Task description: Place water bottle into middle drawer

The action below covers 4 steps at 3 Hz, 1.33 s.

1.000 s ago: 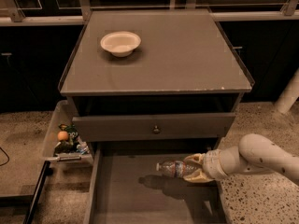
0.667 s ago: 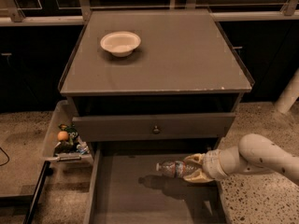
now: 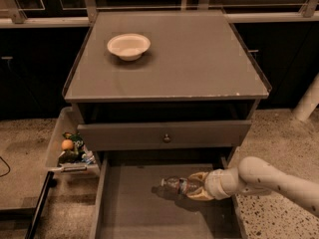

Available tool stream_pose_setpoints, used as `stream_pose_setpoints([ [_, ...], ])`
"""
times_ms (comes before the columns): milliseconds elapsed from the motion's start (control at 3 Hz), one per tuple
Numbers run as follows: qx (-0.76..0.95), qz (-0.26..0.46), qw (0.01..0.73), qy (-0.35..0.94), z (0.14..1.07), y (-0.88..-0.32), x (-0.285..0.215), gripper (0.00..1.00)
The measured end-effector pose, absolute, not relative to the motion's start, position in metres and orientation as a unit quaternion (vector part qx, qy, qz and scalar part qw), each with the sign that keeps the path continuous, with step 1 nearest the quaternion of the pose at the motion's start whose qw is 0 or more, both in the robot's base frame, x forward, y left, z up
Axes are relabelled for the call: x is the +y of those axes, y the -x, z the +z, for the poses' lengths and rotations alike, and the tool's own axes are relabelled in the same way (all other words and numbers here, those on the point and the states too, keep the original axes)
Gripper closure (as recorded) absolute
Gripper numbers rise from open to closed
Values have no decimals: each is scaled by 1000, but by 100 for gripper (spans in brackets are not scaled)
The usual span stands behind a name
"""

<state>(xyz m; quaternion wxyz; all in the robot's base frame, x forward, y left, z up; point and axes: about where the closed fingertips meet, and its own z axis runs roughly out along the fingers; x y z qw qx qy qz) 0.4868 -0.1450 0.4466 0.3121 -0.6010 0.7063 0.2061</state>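
Evidently the gripper [image 3: 198, 188] clasped the water bottle [image 3: 175, 184] by its base, its long axis running level out beyond the fingertips, the middle drawer [image 3: 134, 214] lying open directly beneath both.

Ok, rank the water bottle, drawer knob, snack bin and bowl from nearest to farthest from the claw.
From the claw, over the open middle drawer:
1. water bottle, in its grip.
2. drawer knob, just above, slightly left.
3. snack bin, low at far left.
4. bowl, up top, back left.
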Motion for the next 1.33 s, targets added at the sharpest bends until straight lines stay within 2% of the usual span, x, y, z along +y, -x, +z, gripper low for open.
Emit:
stream_pose_setpoints([
  [667,684,209,347,606,383,-505,-105,100],
  [1000,684,211,347,606,380,-504,-104,81],
  [1333,684,211,347,606,380,-504,-104,58],
])
